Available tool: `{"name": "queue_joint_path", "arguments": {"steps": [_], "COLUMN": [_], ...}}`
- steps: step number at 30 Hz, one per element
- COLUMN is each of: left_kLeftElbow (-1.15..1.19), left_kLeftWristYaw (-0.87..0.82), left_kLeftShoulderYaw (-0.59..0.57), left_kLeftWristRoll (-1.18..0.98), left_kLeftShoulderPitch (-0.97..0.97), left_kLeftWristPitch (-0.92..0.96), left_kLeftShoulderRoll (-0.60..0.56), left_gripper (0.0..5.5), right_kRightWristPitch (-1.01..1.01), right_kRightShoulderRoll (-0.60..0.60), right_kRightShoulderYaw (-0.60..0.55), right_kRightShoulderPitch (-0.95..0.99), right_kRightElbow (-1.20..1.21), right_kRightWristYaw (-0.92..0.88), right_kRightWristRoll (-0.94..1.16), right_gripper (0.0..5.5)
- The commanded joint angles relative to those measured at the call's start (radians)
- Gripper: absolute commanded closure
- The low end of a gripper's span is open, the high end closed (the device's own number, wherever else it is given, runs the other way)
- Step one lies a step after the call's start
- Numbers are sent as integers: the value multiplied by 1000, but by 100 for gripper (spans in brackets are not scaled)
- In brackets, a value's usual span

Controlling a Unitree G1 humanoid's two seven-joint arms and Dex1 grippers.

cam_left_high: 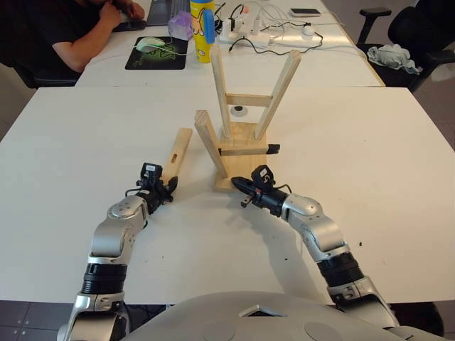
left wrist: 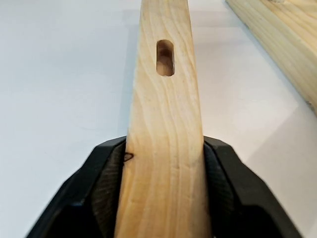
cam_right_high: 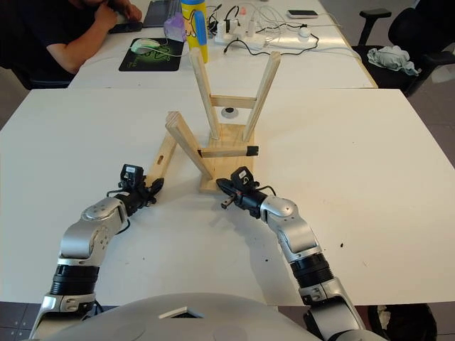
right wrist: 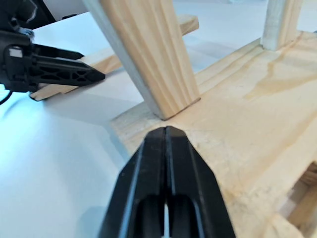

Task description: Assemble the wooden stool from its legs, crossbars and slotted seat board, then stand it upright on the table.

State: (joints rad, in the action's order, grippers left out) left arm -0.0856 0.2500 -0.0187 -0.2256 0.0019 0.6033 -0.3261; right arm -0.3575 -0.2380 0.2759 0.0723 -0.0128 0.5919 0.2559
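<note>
The stool lies upside down mid-table: its seat board (cam_left_high: pixel 240 144) is flat on the table with three legs pointing up, and a crossbar (cam_left_high: pixel 249 100) joins the two far legs. The near leg (cam_left_high: pixel 210 142) leans left. A loose slotted leg (cam_left_high: pixel 179 150) lies flat to the left of the stool. My left gripper (cam_left_high: pixel 169 186) is shut on its near end, with fingers (left wrist: pixel 106 178) against both sides of the leg (left wrist: pixel 166 124). My right gripper (right wrist: pixel 166 134) is shut, holding nothing, its tip resting at the seat board (right wrist: pixel 237 134) just below the near leg (right wrist: pixel 148 49).
A small dark round object (cam_left_high: pixel 237 110) sits on the table behind the stool, and a black piece (cam_left_high: pixel 273 149) is at the seat's right edge. The far table holds a yellow bottle (cam_left_high: pixel 202 28), a mouse pad (cam_left_high: pixel 158 53) and cables (cam_left_high: pixel 263 32). Open tabletop lies to both sides.
</note>
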Motion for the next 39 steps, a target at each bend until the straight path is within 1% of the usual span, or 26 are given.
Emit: {"name": "queue_joint_path", "arguments": {"steps": [1, 3, 5, 7, 8, 10, 11, 13, 15, 17, 19, 22, 25, 27, 30, 34, 39], "left_kLeftElbow": [44, 20, -43, -135, -173, -230, -258, -311, -334, -337, -338, -320, -314, -328, -368, -407, -393], "left_kLeftWristYaw": [30, 63, 111, 178, 203, 234, 249, 286, 325, 370, 420, 438, 470, 489, 510, 546, 612], "left_kLeftShoulderYaw": [-130, -211, -288, -333, -355, -389, -400, -410, -403, -388, -355, -325, -289, -258, -210, -146, -122], "left_kLeftWristRoll": [-34, -94, -200, -307, -371, -476, -534, -663, -740, -805, -864, -963, -1044, -1068, -1079, -1035, -996], "left_kLeftShoulderPitch": [25, -3, -46, -100, -136, -208, -241, -310, -373, -438, -504, -598, -647, -646, -580, -466, -421], "left_kLeftWristPitch": [-132, -221, -255, -241, -216, -162, -125, -36, 36, 111, 183, 257, 323, 354, 380, 376, 364], "left_kLeftShoulderRoll": [-19, -11, -6, -47, -69, -123, -155, -233, -314, -398, -466, -491, -518, -524, -508, -490, -506], "left_gripper": [342, 342, 342, 342, 342, 342, 342, 342, 342, 342, 342, 342, 342, 342, 342, 342, 343], "right_kRightWristPitch": [-85, -164, -281, -398, -454, -545, -575, -586, -547, -504, -489, -501, -518, -528, -537, -548, -605], "right_kRightShoulderRoll": [-32, -80, -166, -321, -374, -437, -454, -463, -441, -417, -418, -426, -437, -446, -453, -465, -506], "right_kRightShoulderYaw": [2, -24, -90, -170, -231, -354, -409, -490, -525, -533, -536, -535, -515, -509, -506, -505, -518], "right_kRightShoulderPitch": [-86, -148, -213, -267, -272, -227, -185, -39, 93, 204, 259, 279, 296, 296, 292, 311, 336], "right_kRightElbow": [92, 196, 308, 414, 450, 491, 498, 467, 421, 372, 356, 352, 349, 345, 339, 329, 316], "right_kRightWristYaw": [106, 171, 249, 375, 416, 449, 439, 346, 209, 72, 6, -41, -31, -12, 21, 63, 155], "right_kRightWristRoll": [100, 202, 346, 490, 579, 788, 899, 1143, 1295, 1373, 1402, 1445, 1401, 1371, 1320, 1283, 1301], "right_gripper": [527, 499, 466, 439, 426, 400, 383, 356, 327, 288, 256, 214, 173, 135, 132, 132, 132]}}
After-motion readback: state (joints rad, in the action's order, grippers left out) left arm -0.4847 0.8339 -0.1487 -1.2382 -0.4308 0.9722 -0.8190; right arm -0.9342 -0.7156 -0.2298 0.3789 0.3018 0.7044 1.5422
